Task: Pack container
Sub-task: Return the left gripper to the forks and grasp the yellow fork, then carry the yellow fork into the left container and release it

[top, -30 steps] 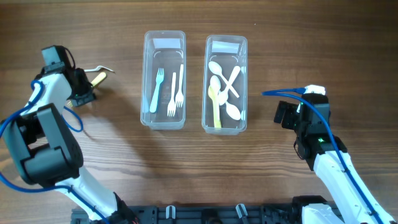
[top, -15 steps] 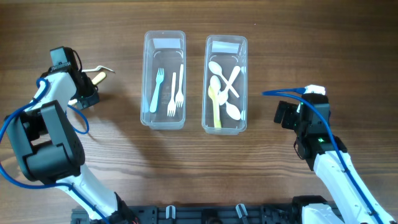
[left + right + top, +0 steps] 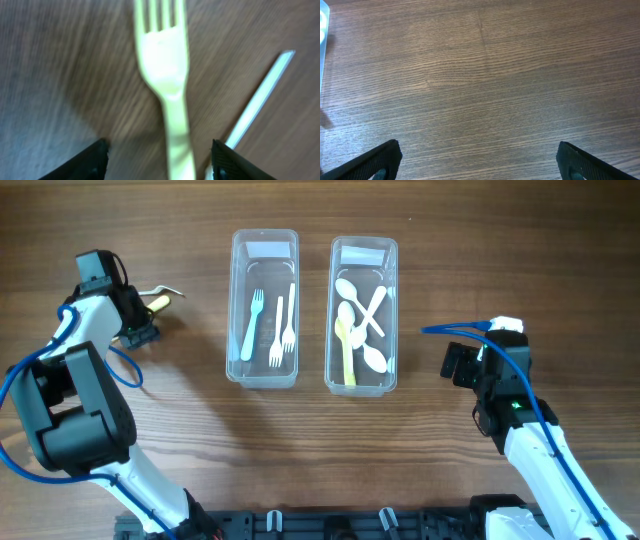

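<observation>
A pale yellow fork [image 3: 165, 55] lies on the wooden table, its handle running between the fingers of my left gripper [image 3: 160, 162], which is open around it and not closed. In the overhead view this gripper [image 3: 143, 320] is at the far left beside the yellow fork [image 3: 158, 304] and a white utensil [image 3: 160, 290]. The left clear container [image 3: 237, 300] holds a blue fork and white cutlery. The right clear container [image 3: 392, 300] holds white spoons and a yellow one. My right gripper [image 3: 455, 363] is open and empty over bare table [image 3: 477, 160].
The white utensil's handle [image 3: 260, 95] lies just right of the fork, close to my left gripper's right finger. A blue cable [image 3: 455, 330] loops off the right arm. An edge of the right container [image 3: 322, 45] shows at the left of the right wrist view.
My left gripper has stayed nearly in place, over the loose cutlery. The right arm and both containers have not moved.
</observation>
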Robot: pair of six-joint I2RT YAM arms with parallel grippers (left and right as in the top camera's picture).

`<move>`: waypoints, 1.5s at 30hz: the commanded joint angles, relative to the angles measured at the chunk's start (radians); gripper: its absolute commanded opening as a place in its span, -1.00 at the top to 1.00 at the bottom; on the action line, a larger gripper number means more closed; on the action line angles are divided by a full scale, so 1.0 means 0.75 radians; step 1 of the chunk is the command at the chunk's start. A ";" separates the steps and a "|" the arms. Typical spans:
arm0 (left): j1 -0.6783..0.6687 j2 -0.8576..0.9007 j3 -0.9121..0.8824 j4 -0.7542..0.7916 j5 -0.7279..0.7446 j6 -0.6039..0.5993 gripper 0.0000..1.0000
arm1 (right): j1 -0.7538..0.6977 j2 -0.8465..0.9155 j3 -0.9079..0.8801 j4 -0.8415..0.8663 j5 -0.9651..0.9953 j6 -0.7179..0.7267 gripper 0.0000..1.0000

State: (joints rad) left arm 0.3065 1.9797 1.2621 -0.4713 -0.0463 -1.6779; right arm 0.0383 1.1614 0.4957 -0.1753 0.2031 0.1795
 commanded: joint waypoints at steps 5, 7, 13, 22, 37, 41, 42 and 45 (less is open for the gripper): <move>0.002 0.152 -0.010 0.070 -0.055 -0.004 -0.26 | 0.003 0.001 0.002 0.004 0.008 0.018 -0.99; 0.002 0.216 -0.010 0.067 -0.030 -0.004 -0.14 | 0.003 0.001 0.002 0.004 0.008 0.018 -0.99; 0.008 0.266 -0.011 0.009 0.005 -0.008 0.74 | 0.003 0.002 0.002 0.004 0.008 0.018 -0.99; 0.008 0.250 -0.010 -0.097 0.179 0.046 0.92 | 0.003 0.002 0.002 0.004 0.008 0.018 -1.00; -0.085 -0.736 -0.010 -0.208 0.276 1.151 0.92 | 0.003 0.002 0.002 0.004 0.008 0.018 -0.99; -0.330 -0.737 -0.011 -0.174 0.275 1.627 0.92 | 0.003 0.002 0.002 0.004 0.008 0.018 -0.99; -0.402 -0.700 -0.011 -0.169 0.275 1.722 0.92 | 0.003 0.002 0.002 0.004 0.008 0.018 -0.99; -0.537 -0.555 -0.011 -0.155 0.205 1.785 0.92 | 0.003 0.002 0.002 0.004 0.008 0.018 -1.00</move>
State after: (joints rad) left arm -0.0383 1.4811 1.2537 -0.5957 0.1467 -0.4652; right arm 0.0383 1.1614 0.4957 -0.1753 0.2031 0.1795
